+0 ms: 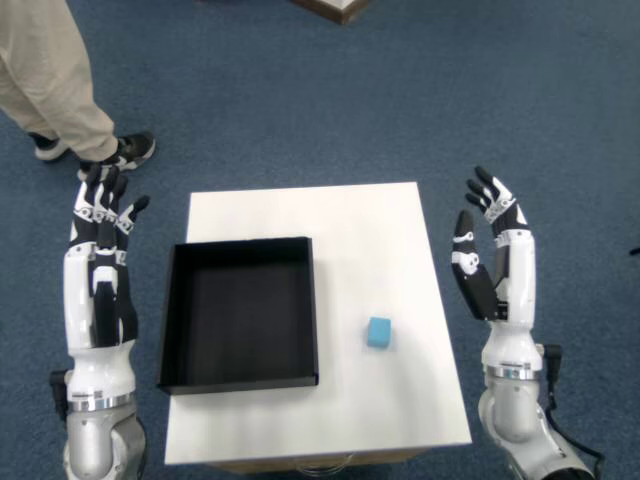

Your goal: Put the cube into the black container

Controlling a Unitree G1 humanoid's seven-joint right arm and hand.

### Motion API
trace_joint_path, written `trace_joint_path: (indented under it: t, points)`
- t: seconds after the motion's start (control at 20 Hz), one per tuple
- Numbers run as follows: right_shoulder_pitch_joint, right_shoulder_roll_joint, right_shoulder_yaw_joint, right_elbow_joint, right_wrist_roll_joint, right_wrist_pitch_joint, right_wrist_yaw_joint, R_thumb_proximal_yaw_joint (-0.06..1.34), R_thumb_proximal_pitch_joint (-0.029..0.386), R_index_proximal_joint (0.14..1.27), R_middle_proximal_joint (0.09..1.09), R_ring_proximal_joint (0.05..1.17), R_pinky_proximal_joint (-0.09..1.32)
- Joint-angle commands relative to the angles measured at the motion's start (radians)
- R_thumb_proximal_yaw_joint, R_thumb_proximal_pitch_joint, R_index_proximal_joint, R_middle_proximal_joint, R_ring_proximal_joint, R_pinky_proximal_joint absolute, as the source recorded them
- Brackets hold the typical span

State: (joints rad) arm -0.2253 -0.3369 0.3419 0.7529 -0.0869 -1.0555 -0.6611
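blue carpet surrounds a small white table [350, 230]. on it the blue cube [378, 332] sits just right of the black container [238, 314]. the right hand [490, 260] hangs off the table's right edge, fingers [484, 191] spread and empty, well apart from the cube.

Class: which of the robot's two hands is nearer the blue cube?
The right hand, just beyond the table's right edge; the left hand lies past the black container from the cube.

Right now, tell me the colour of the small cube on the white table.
Light blue cube, seen in the head view.
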Motion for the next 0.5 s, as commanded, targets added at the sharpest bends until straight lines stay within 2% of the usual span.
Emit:
trace_joint_path:
  t: [0.05, 0.15, 0.4, 0.5]
  points:
    - [-0.025, -0.019, -0.037, -0.055, -0.03, -0.053, -0.041, 0.56, 0.225, 0.3, 0.24, 0.34, 0.38]
    - [-0.023, -0.019, -0.043, -0.069, -0.053, -0.05, -0.055, 0.58, 0.193, 0.3, 0.24, 0.33, 0.38]
    - [-0.005, -0.011, -0.044, -0.085, -0.094, -0.036, -0.077, 0.6, 0.172, 0.3, 0.24, 0.32, 0.36]
    - [-0.01, -0.016, -0.047, -0.092, -0.11, -0.018, -0.079, 0.61, 0.142, 0.32, 0.23, 0.3, 0.33]
